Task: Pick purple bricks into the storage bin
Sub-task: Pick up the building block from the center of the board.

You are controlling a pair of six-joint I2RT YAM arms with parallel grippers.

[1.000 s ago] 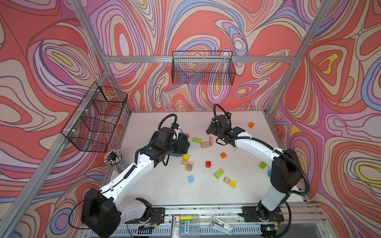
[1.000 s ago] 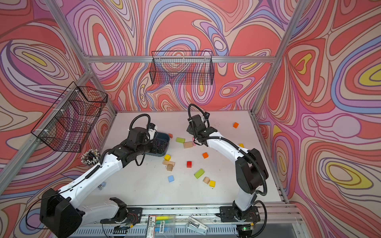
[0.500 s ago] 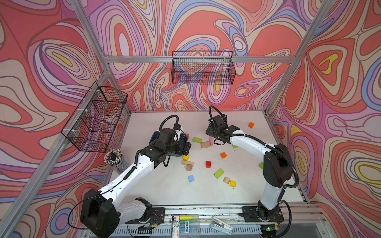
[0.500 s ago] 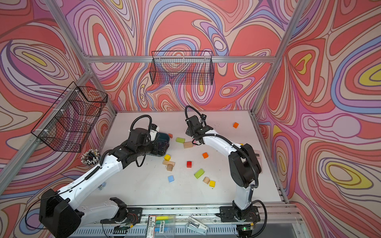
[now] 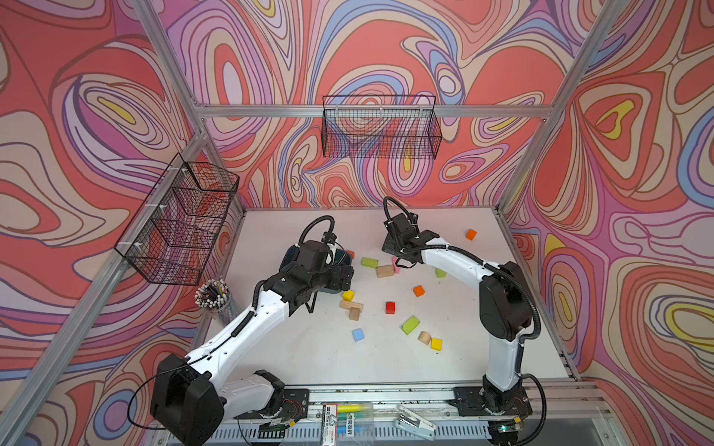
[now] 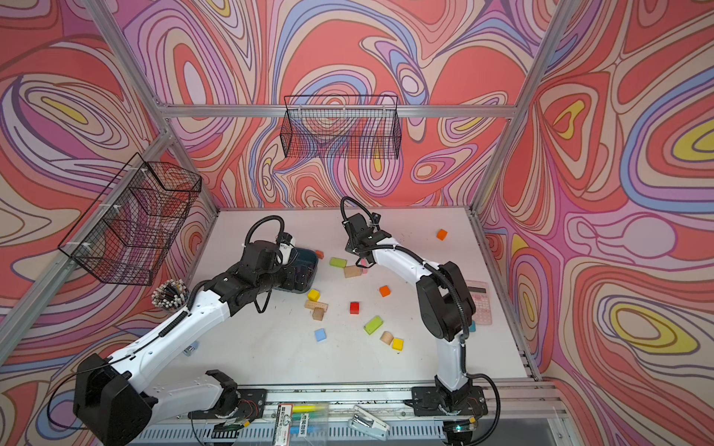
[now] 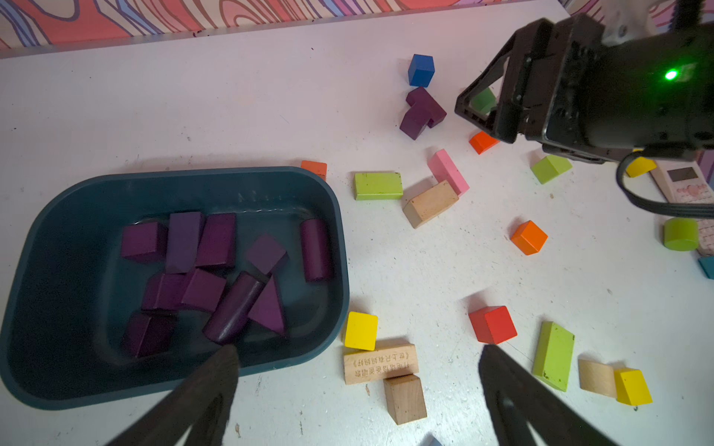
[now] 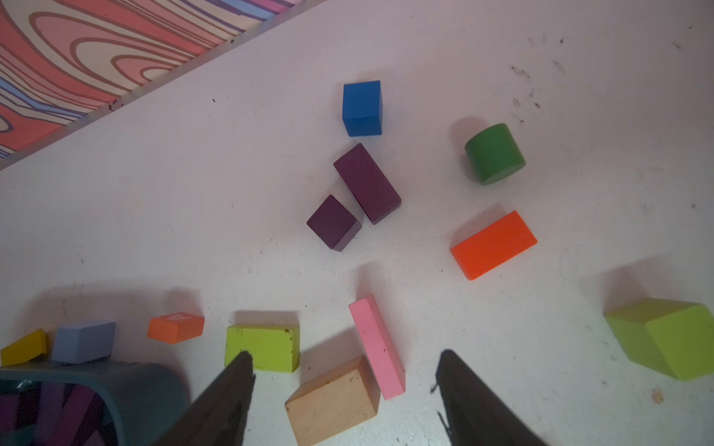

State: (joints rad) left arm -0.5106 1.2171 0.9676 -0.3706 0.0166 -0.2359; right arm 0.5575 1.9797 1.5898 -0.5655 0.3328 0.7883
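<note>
The teal storage bin [image 7: 50,231] holds several purple bricks [image 7: 216,241]. My left gripper [image 7: 359,349] hangs open beside the bin's rim, above a yellow cube and a lettered wooden block, with nothing between its fingers. Two more purple bricks lie close together on the white table: a cuboid [image 8: 367,183] and a cube [image 8: 334,222]. They also show as a pair of purple bricks [image 7: 421,112] in the left wrist view. My right gripper [image 8: 345,354] is open and empty, hovering short of them above a pink slab. In both top views the right arm hides them; the bin [image 6: 307,256] shows under the left gripper [image 5: 340,276].
Around the two bricks lie a blue cube [image 8: 362,108], green cylinder [image 8: 494,153], orange block [image 8: 493,244], pink slab [image 8: 376,345] and wooden block [image 8: 332,399]. Wire baskets [image 5: 380,127] [image 5: 177,224] hang on the walls. A pen cup [image 5: 212,297] and a calculator [image 6: 479,305] stand at the sides.
The right arm has folded in and its gripper has shifted left toward the table's middle. The left gripper has stayed over the bin's edge.
</note>
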